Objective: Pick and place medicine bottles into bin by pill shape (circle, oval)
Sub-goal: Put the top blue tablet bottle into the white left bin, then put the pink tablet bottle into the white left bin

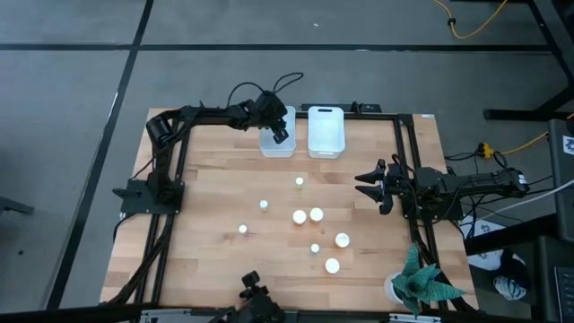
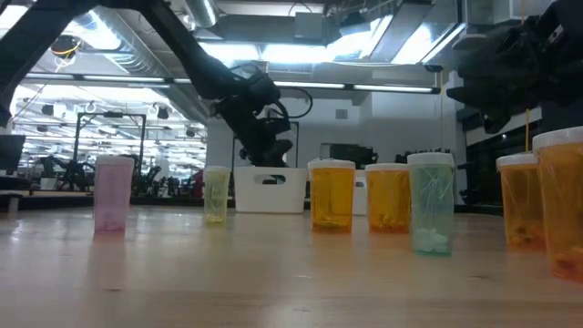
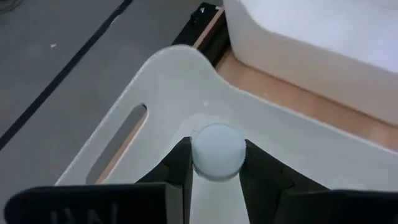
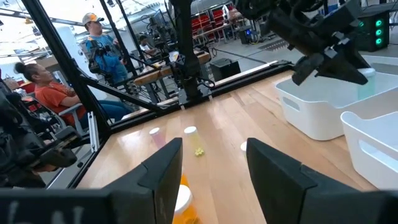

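Seen from directly above, the left gripper (image 1: 280, 133) is held over the left white plastic bin (image 1: 276, 143) at the far edge of the light wooden table (image 1: 206, 206), with a second white plastic bin (image 1: 326, 132) just beside it on the right. The right gripper (image 1: 366, 184) is parked near the table's right edge, its fingers spread and nothing between them. 8 white-capped medicine bottles (image 1: 307, 215) are scattered upright across the middle of the table, well apart from both bins. A teal-and-white potted plant (image 1: 423, 280) is seen at the near right corner.

At table height, a pink bottle (image 2: 114, 193), a pale green bottle (image 2: 217, 194), 2 orange bottles (image 2: 332, 194), a pale blue-green bottle (image 2: 430, 201) and further orange bottles at the right edge are lined up in front of the white bin, above which the dark left arm is lowered.

In the left wrist view, a small bottle with a pale round cap (image 3: 217, 150) is pinched between the 2 dark fingers (image 3: 177, 165), directly over the inside of the left bin.

In the right wrist view, the parted fingers (image 4: 163, 170) of the right gripper are seen in front, an orange bottle just past them, and the left gripper is seen above the bins. At least 3 people (image 4: 50, 90) are visible beyond the table.
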Robot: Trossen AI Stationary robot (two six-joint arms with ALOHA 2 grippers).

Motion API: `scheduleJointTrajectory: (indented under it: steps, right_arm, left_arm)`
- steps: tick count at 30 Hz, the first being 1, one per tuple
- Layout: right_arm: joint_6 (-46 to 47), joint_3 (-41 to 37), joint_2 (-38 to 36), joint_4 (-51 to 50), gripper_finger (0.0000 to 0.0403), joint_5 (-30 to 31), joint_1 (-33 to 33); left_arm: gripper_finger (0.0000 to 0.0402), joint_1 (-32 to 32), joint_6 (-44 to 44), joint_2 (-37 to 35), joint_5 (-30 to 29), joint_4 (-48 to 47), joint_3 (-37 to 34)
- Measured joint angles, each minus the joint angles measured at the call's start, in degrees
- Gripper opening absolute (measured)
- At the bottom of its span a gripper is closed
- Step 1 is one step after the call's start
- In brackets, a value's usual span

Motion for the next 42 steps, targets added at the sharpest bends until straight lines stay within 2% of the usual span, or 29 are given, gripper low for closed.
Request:
scheduleJointTrajectory:
  steps: [11,19,24,28,32,38,42]
  right_arm:
    - [0.1,0.0,0.0,-0.9,0.0181,0.0,0.0]
    - [0.2,0.0,0.0,-2.3,0.0181,0.0,0.0]
    - [0.2,0.0,0.0,-2.3,0.0181,0.0,0.0]
    - [0.2,0.0,0.0,-2.3,0.0181,0.0,0.0]
    - [0.2,0.0,0.0,-2.5,0.0181,0.0,0.0]
    - [0.2,0.0,0.0,-2.9,0.0181,0.0,0.0]
    - [0.2,0.0,0.0,-2.9,0.0181,0.0,0.0]
  left_arm:
    - [0.0152,0.0,0.5,0.1,0.0,-0.5,0.1]
    - [0.0179,0.0,0.5,0.1,0.0,0.4,0.2]
    - [0.0184,-0.2,0.6,-0.4,0.0,-0.4,3.3]
    - [0.0184,-1.5,-0.8,-2.2,0.1,-10.4,8.2]
    - [0.0184,-5.2,-4.8,-7.3,0.4,-28.7,12.1]
    - [0.0185,-14.9,-6.6,-19.1,-0.9,-49.8,12.3]
    - [0.0185,-22.6,-7.8,-26.4,-3.6,-59.0,10.9]
